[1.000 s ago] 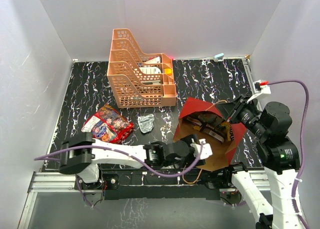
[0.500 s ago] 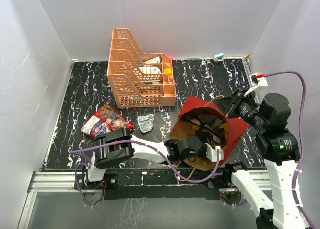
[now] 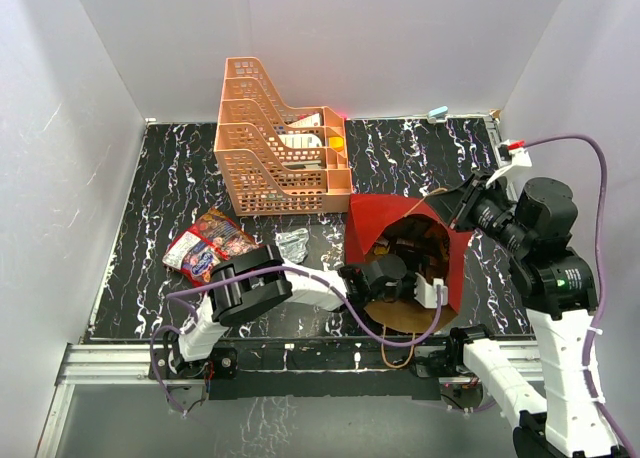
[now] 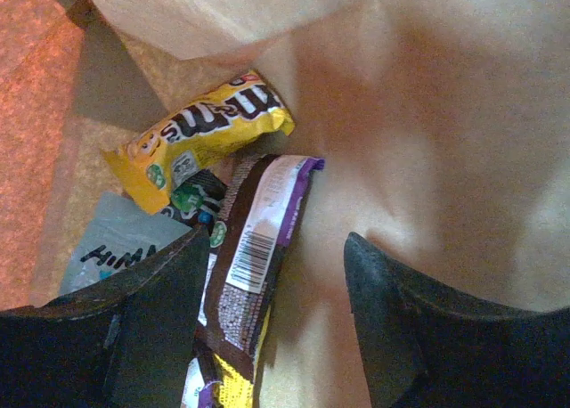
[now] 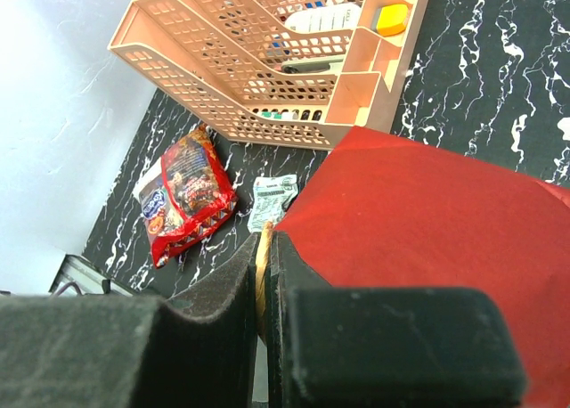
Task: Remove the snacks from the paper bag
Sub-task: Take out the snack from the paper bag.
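Left of centre on the worktop (image 3: 140, 198) lies the large red snack bag (image 3: 210, 248), with a silver packet (image 3: 292, 243) just right of it. Right of centre the paper bag (image 3: 385, 218), dark red outside and kraft inside, gapes tilted. The left jaws, spread and gripping nothing, hang inside over a yellow packet (image 4: 200, 141) and a brown-purple wrapper (image 4: 258, 257). The right jaws are clenched on its upper-right cord handle.

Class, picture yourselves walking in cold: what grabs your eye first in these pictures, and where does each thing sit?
The dark red paper bag at centre right of the table stands out, with the left end effector open inside it, facing a yellow packet and a brown-and-purple wrapper. At the back stands an orange tray rack, and a large red snack bag lies on the table to the left.
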`<move>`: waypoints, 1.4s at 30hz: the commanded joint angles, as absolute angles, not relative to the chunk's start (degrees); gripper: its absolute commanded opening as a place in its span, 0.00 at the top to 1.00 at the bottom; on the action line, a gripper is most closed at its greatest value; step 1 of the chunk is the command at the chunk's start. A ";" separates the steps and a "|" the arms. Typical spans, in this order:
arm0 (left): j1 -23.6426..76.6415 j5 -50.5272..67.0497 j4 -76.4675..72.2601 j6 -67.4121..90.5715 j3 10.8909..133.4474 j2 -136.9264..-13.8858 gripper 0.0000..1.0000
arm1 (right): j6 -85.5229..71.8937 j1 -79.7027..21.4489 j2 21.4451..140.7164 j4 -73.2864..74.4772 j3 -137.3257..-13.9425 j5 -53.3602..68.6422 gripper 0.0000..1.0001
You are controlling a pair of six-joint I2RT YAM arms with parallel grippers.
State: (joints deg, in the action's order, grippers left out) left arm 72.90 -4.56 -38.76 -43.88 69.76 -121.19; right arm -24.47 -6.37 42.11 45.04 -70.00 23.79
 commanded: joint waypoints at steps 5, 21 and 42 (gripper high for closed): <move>72.40 -3.34 -43.71 -40.17 63.94 -113.53 0.36 | -24.60 -6.48 41.31 39.01 -73.66 24.21 0.93; 71.51 -1.74 -35.57 -48.39 67.29 -117.18 0.43 | -24.97 -6.50 40.75 39.76 -74.46 23.86 0.93; 68.83 -6.70 -26.52 -52.12 78.83 -126.85 0.62 | -25.80 -6.50 40.52 39.73 -74.97 24.67 0.93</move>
